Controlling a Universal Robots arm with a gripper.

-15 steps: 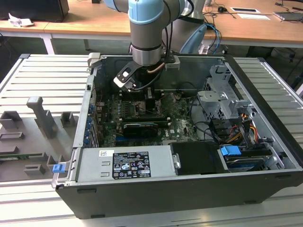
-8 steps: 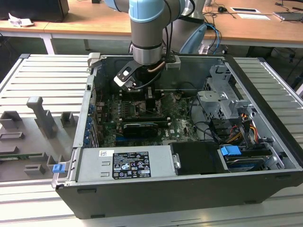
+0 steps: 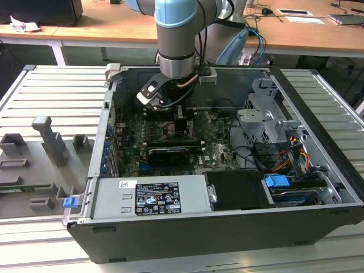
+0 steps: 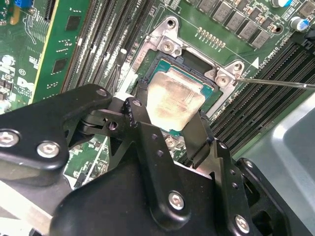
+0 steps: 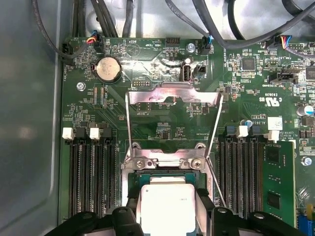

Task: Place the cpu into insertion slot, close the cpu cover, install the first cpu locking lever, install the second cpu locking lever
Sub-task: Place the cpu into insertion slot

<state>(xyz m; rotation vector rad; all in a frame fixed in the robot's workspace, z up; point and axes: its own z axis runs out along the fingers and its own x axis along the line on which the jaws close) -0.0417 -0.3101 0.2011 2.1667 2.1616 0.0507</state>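
Seating the cpu (image 4: 174,98) well calls, I judge, for keeping it flat and square to the insertion slot (image 4: 158,42). The gripper (image 4: 167,117) grasps the chip by two opposite edges, directly over the slot, at or just above its recess. The cpu cover (image 5: 172,93) stands swung open beyond the slot, so tilt is the main risk.
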